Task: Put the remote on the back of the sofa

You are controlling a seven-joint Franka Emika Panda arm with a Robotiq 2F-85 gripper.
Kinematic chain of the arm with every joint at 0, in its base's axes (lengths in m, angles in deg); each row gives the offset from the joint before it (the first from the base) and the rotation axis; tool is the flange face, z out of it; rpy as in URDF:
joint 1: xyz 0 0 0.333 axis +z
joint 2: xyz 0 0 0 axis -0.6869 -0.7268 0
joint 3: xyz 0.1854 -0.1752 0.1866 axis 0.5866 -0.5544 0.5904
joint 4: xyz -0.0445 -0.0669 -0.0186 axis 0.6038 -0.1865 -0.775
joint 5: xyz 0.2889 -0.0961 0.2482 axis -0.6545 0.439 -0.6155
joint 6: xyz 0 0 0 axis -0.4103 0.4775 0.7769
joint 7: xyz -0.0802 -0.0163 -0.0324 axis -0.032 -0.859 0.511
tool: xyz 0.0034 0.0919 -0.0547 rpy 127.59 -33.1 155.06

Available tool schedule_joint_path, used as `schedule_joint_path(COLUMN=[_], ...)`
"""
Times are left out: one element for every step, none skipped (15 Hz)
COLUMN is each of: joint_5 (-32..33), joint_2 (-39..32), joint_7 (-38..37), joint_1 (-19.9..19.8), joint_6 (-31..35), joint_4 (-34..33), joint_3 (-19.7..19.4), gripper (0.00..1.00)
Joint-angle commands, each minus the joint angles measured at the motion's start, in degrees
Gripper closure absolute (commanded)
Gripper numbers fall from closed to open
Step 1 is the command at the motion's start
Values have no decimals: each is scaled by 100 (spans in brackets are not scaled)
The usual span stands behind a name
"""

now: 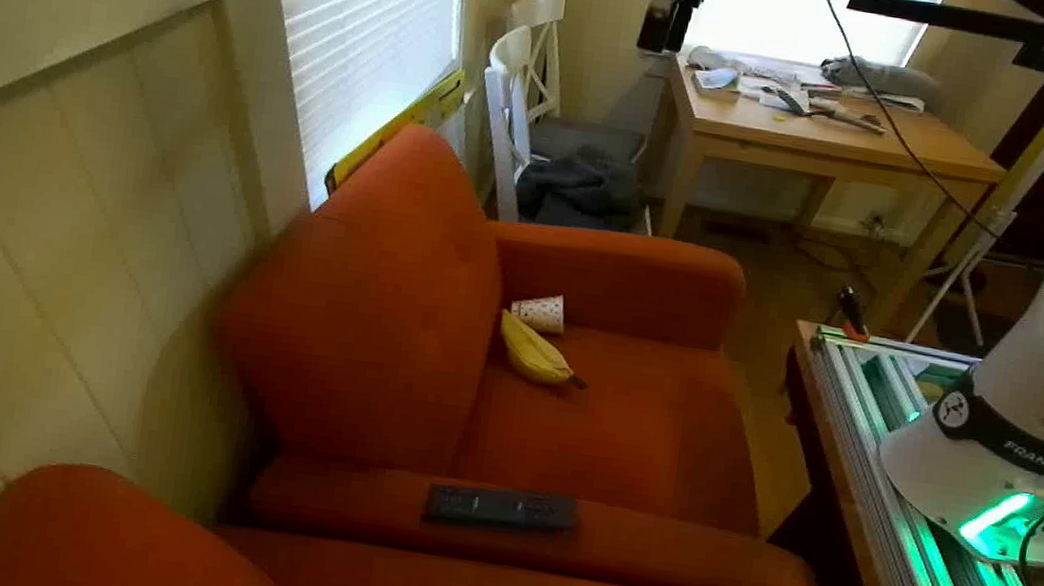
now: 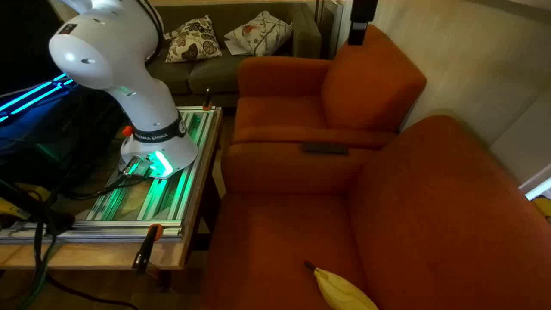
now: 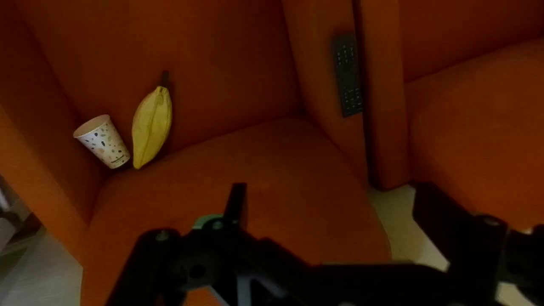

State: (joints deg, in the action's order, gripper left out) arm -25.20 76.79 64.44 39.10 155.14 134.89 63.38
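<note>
Remote (image 3: 348, 76) lies flat & lengthwise on the armrest (image 1: 668, 559) of the orange-red sofa (image 1: 515, 423), just beside the narrow gap (image 3: 370, 144) btw that & the neighbouring armrest (image 3: 390, 106). Prob. biggest risk: a sideways nudge sends it down that gap, esp. b/c the Robotiq gripper (image 3: 331, 191) would have to set one finger about there. Gripper hangs high in both exterior views, well clear of the remote, fingers (image 3: 238, 199) spread wide, nothing btw them; pick not begun, it seems. Remote's slim on soft padding, so fingertips may sink into fabric or skid over the top & miss a firm bite. Backrest (image 1: 378, 314) has a curved top, so if let go off-centre or tilted, remote may slide fwd to the seat (image 1: 645, 430) or back twd the wall (image 1: 74, 325). Banana (image 3: 152, 127) & tipped speckled paper cup (image 3: 104, 140) lie at the backrest's foot, near the opposite armrest (image 1: 624, 281); a drop or low swing could knock them.
</note>
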Motion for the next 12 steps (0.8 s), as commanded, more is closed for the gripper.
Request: schedule_joint_path(joint_5=[-40, -40, -40, -40, -40, -40, -21, -40, -80, -97, -127, -133], joint_2=[-12, -12, -12, -12, -12, -12, -38, -105, -142, -220, -292, -368], joint_7=[36, 36, 36, 36, 36, 36, 65, 108, 153, 202, 263, 316], joint_1=[-109, -109, -109, -109, -109, -109, -78, -11, 42, 124, 203, 281], joint_6=[-14, -14, -14, -14, -14, -14, 44, 78, 116, 141, 161, 151], joint_4=[-11, -11, -11, -12, -12, -12, -1, 6, 24, 56, 87, 103], joint_3=[91, 91, 91, 91, 91, 91, 133, 195, 244, 342, 429, 518], gripper=[0, 0, 0, 0, 0, 0, 0, 0, 0, 0, 0, 0])
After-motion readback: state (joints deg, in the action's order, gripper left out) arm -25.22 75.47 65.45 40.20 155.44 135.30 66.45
